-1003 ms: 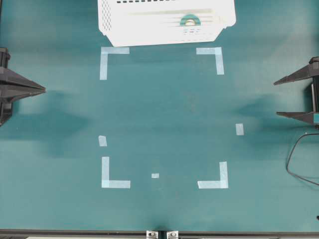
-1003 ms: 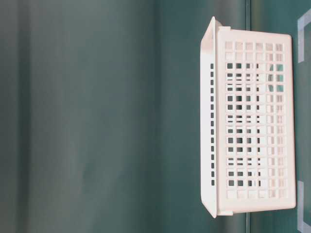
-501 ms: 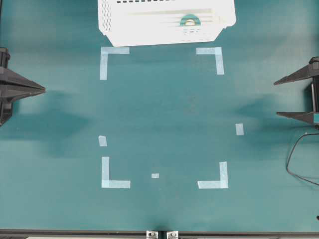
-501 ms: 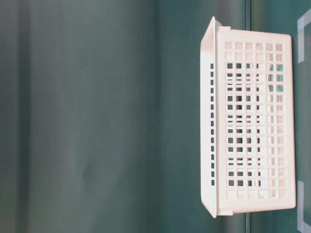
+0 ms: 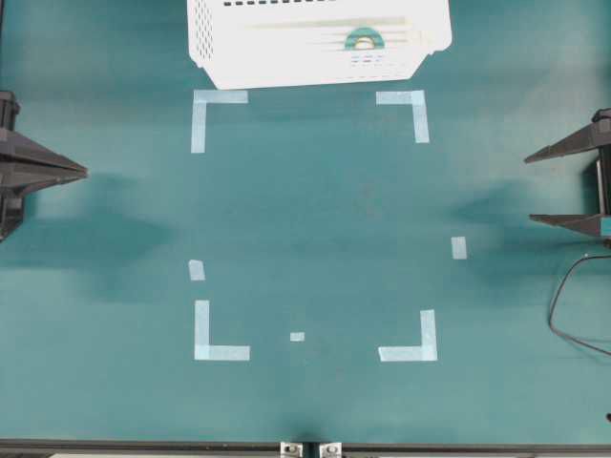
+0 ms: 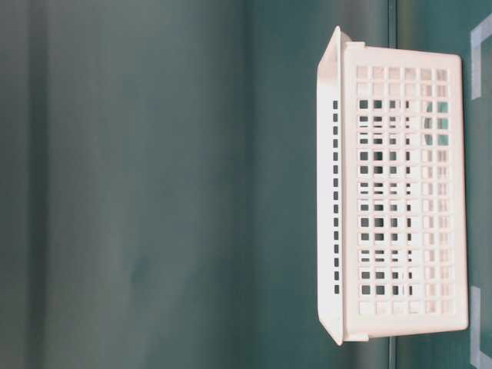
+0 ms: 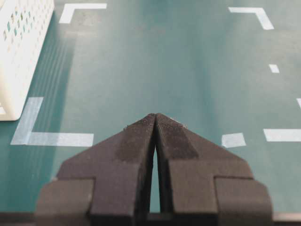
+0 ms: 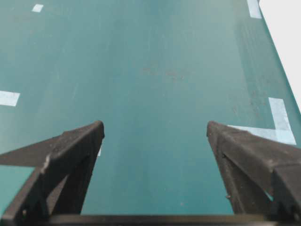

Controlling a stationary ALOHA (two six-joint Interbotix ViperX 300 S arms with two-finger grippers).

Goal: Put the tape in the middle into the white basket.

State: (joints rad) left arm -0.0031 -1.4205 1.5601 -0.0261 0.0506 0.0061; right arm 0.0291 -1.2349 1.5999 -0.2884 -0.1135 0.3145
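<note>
Seen from above, going from left to right. At the left edge, the left pincer (image 5: 81, 173) clenched, both black jaws pressed together to one tip, grasping nothing, resting well apart from everything. On the green desk (image 5: 315, 219), only pale corner marks (image 5: 221, 352) and some small tape strips (image 5: 459, 248); nothing standing between the marks. At the top, the white basket (image 5: 286, 57), touching the desk just beyond the upper marks. Inside it, toward its right part, the tape (image 5: 364, 39): a teal ring with a beige core, seemingly lying flat on the basket bottom, partly washed out by the bright plastic. At the right edge, the right pincer (image 5: 528, 188) released, jaws standing wide apart, empty.

Judging from this, task probably done already, with both arms parked at the sides.

About handling the tape: likely light and stiff, a rigid ring, not fragile, with a rather smooth outer face. Best taken across the rim, one jaw inside the core hole and one outside, or across the whole ring with wide jaws. Little force needed; risk of rolling away if set on edge.
</note>
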